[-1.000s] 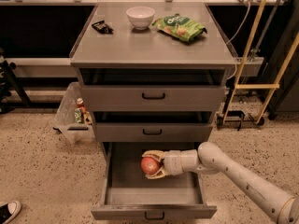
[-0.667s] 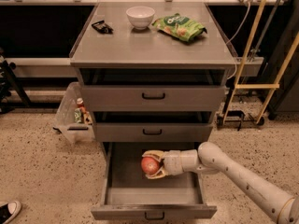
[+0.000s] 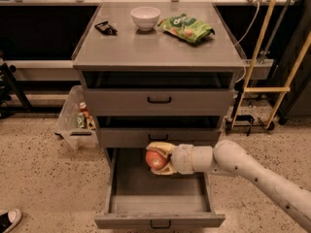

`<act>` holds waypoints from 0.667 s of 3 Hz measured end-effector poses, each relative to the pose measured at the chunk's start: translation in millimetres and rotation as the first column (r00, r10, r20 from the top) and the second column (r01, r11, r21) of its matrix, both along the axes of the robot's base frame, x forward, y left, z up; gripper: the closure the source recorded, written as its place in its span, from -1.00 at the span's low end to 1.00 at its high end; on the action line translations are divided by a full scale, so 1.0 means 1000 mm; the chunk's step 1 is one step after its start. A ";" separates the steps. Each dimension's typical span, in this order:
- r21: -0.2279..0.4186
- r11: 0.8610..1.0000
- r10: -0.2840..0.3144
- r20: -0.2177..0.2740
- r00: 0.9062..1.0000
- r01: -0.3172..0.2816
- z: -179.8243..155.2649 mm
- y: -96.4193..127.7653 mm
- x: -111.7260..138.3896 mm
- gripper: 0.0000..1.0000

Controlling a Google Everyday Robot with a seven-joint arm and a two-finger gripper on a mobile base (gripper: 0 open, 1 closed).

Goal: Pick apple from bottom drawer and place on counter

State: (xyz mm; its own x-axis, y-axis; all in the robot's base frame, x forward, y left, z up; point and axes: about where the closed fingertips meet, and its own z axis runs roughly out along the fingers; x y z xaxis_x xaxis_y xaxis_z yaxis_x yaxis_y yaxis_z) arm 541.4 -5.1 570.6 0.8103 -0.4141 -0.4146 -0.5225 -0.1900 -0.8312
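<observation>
The apple (image 3: 155, 160) has risen a little: the jaws, closed around it, hold it clear of the open bottom drawer (image 3: 160, 194) beneath them, ready for the worktop (image 3: 155, 50) well above them.

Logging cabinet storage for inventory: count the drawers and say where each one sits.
3: the top drawer under the counter, the middle drawer below it, the bottom drawer lowest, pulled open. The gripper holds the apple over the bottom drawer. None seem hidden.
</observation>
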 end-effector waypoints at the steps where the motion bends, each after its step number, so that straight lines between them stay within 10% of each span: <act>1: -0.066 0.997 -0.037 0.137 0.990 0.046 0.083 0.026 -0.020 1.00; 2: -0.125 0.984 -0.104 0.191 0.976 0.129 0.144 0.039 -0.010 1.00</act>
